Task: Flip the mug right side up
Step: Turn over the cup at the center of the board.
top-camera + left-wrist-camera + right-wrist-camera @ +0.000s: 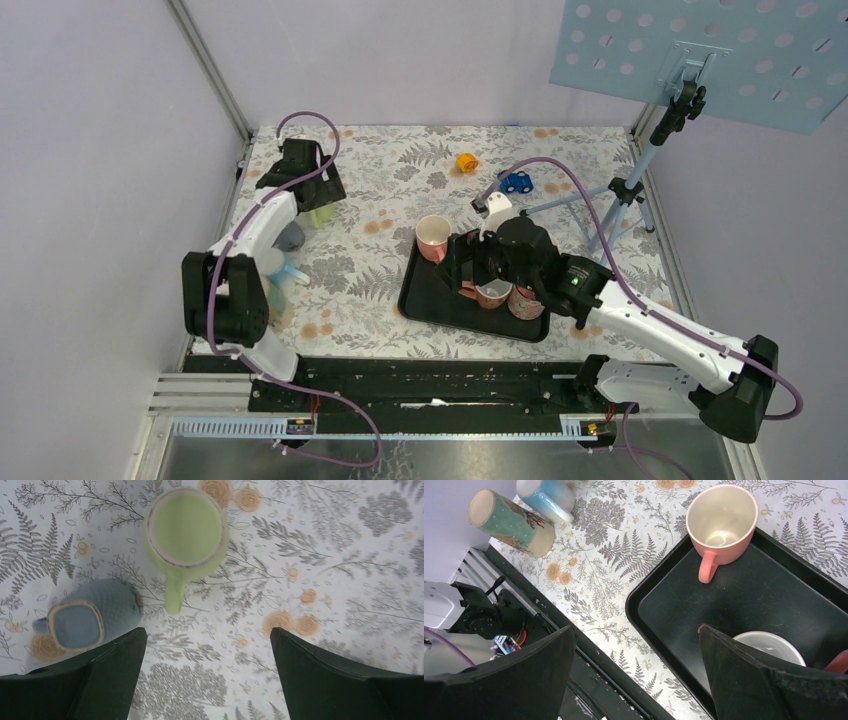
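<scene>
Green mug [185,530] stands on the floral table [350,580], handle toward the left gripper [207,635], pale-ringed round face up; can't tell if that is mouth or base. Blue-grey vessel [85,617] sits just beside it. Left gripper jaws wide apart, holding nothing; right gripper [636,630] also wide, empty, over black tray [749,600] with upright pink mug [721,520].

Pale lilac walls [420,60] on left, back & right; metal post [210,65] in rear-left corner. Table has white cloth [390,170] w/ grey fern & orange flower print. Rear right: light-blue board w/ holes [700,50] on a tripod [628,188]. Soft, even light.
</scene>
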Available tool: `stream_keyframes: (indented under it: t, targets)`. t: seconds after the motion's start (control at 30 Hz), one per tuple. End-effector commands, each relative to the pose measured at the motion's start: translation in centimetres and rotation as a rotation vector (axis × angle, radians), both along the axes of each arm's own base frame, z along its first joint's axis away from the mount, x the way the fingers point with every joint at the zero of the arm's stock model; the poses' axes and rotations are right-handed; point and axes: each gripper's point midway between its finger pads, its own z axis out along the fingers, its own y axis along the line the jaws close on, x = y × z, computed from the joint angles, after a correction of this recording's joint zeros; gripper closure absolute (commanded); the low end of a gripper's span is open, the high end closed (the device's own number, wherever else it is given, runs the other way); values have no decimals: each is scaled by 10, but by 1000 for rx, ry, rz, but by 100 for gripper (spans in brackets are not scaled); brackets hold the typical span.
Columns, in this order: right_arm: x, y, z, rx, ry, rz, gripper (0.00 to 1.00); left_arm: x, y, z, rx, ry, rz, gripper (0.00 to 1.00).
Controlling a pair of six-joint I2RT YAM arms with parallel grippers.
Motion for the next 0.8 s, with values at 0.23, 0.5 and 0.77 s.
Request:
stream_keyframes:
  t: [0.23, 0.5, 0.77]
  targets:
    - [-3, 0, 26, 72, -39, 36, 0, 50, 20, -25, 19, -2, -98, 1]
    - [-1, -7, 24, 60, -43, 16, 0, 64, 12, -46, -15, 68, -130, 14]
    - [1, -5, 20, 66, -34, 14, 0, 67, -19, -49, -17, 88, -150, 31]
